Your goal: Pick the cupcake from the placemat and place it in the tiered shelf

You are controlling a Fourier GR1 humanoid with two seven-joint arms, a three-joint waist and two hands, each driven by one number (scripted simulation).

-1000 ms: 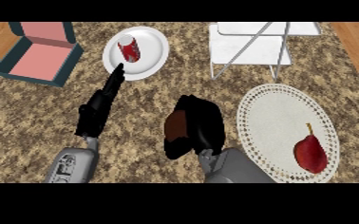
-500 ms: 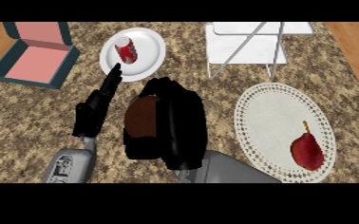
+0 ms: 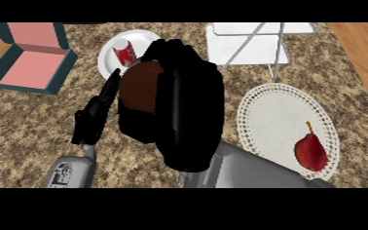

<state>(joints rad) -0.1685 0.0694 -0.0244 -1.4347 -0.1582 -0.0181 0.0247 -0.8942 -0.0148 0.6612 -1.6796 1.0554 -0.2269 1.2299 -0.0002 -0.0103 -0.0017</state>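
Observation:
My right hand (image 3: pixel 188 108) fills the middle of the head view, raised high toward the camera, its fingers curled round a brown cupcake (image 3: pixel 141 87) that shows at its left side. To the right lies the white lace placemat (image 3: pixel 280 122), holding only a red pear (image 3: pixel 312 151). The white tiered shelf (image 3: pixel 248 44) with thin metal legs stands at the back, just right of the hand. My left hand (image 3: pixel 95 117) rests at the left with fingers straight, pointing toward the back.
A white plate (image 3: pixel 144 41) with a red can (image 3: pixel 124 53) sits at the back, partly behind my right hand. A teal box with pink lining (image 3: pixel 32 58) stands open at the far left. The counter's right edge shows wood (image 3: pixel 354 44).
My right hand has lifted the cupcake upward and leftward, now looming larger and covering part of the plate. The left hand has barely moved.

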